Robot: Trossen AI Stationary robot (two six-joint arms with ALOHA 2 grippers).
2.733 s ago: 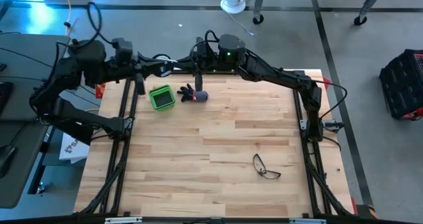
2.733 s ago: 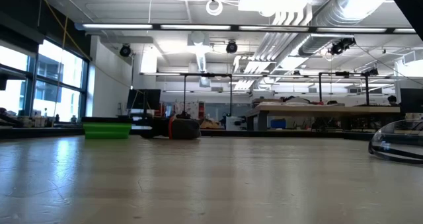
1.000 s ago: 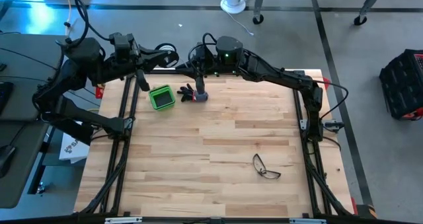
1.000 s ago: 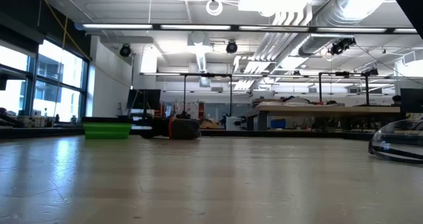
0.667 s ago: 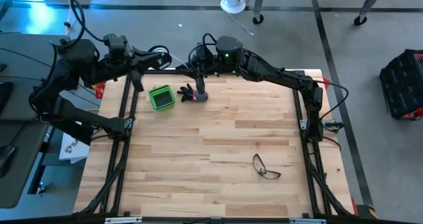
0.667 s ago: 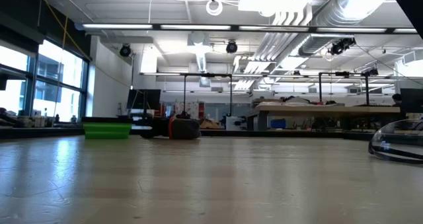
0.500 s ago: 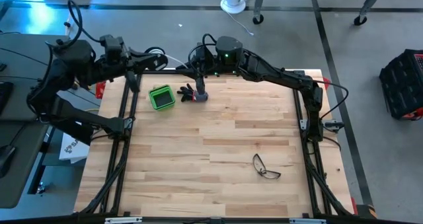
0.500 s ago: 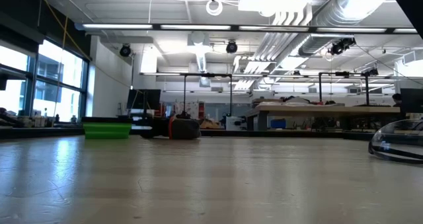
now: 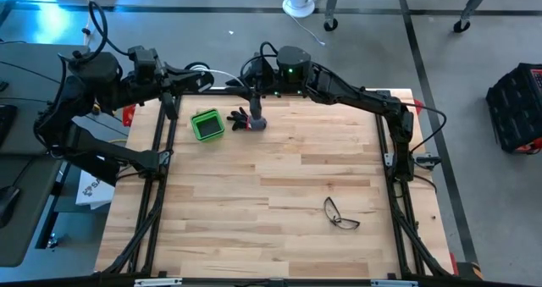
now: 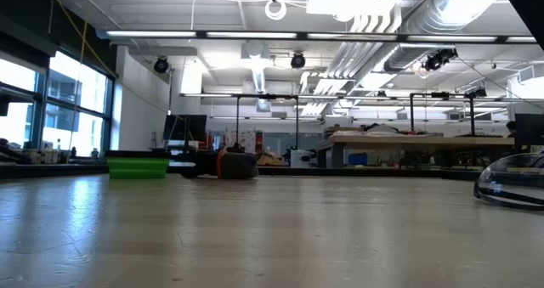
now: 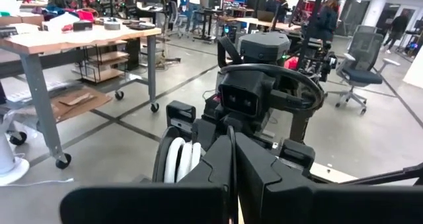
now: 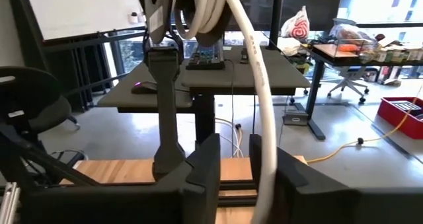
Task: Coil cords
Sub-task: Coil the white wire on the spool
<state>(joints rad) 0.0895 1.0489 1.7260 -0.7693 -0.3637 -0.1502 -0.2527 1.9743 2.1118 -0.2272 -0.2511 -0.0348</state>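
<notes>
White cord [image 12: 261, 112] ran slack between both pincers above the bench [image 9: 279, 194] far edge, beyond the green box [image 9: 207, 124]. Left pincer [image 11: 232, 163] was clamped on its coiled end [image 11: 185, 156]; right pincer [image 12: 234, 154] stood slightly parted around the cord.

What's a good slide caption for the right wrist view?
White cord loops off the left gripper and hangs between the right gripper's parted jaws.

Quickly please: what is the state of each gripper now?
Left gripper: shut, holding the white cord's coiled end.
Right gripper: open, white cord passing its fingers.
</notes>
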